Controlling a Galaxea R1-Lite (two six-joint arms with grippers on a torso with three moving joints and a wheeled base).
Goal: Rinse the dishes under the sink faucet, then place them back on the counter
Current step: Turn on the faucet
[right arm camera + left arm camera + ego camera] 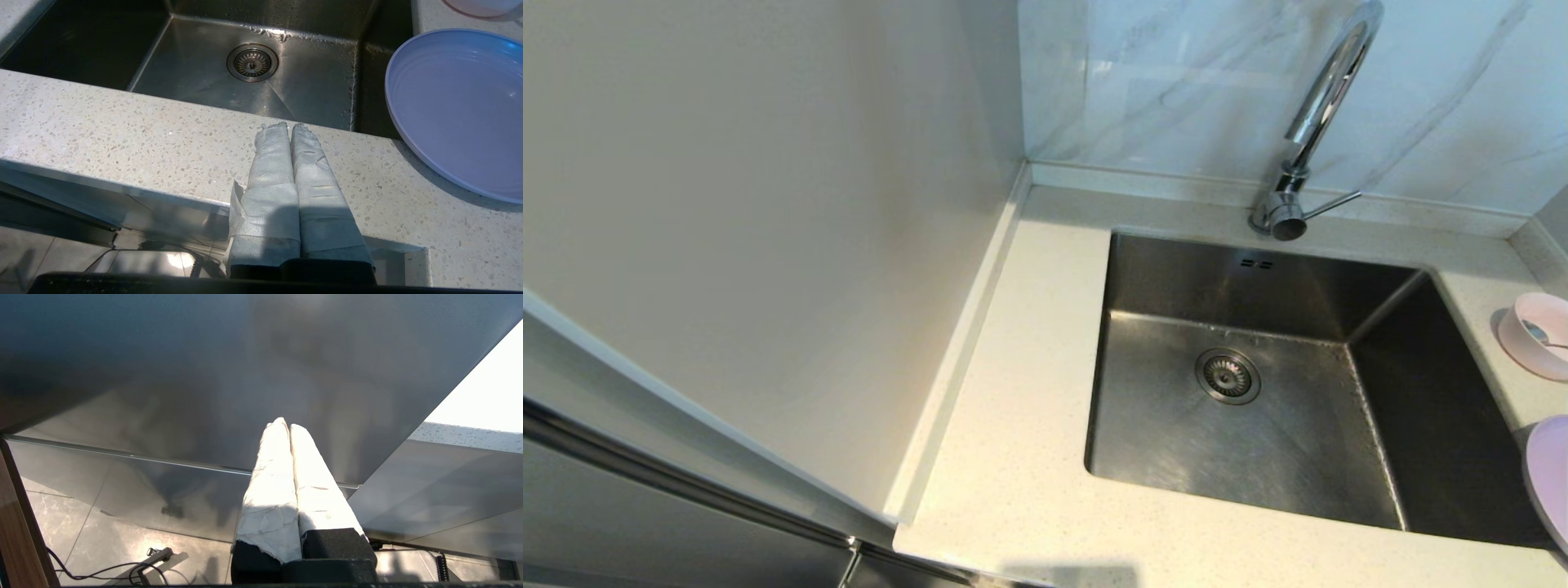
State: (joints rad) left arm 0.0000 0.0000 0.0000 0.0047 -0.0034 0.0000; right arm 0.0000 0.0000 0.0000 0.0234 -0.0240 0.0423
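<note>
- So the sink (1258,392) is my landmark here: big steel basin sunk into the speckled off-white counter (1021,408), drain strainer (1227,376) in the floor of it, two little overflow slots (1256,264) up on the back wall.
- Chrome faucet (1307,139) stands on the counter strip right behind the sink, thin lever sticking out sideways at its base.
- Dishes: pink bowl (1539,333) sits on the counter beside the sink's right side, toward the back. Purple plate (457,110) is on the same side, nearer the front corner, its rim hanging a bit over the basin edge.
- My right gripper (290,126) hovers above the counter's front strip, just short of the sink, taped fingers pressed together, holding nothing. Plate is close off to its side.
- My left gripper (284,425) is down low in front of a dark glossy cabinet panel (204,375), pinched closed and empty too, well away from the sink.
- A plain white side wall (768,204) closes off the counter left of the sink, marble-veined tiles (1176,82) behind it.
</note>
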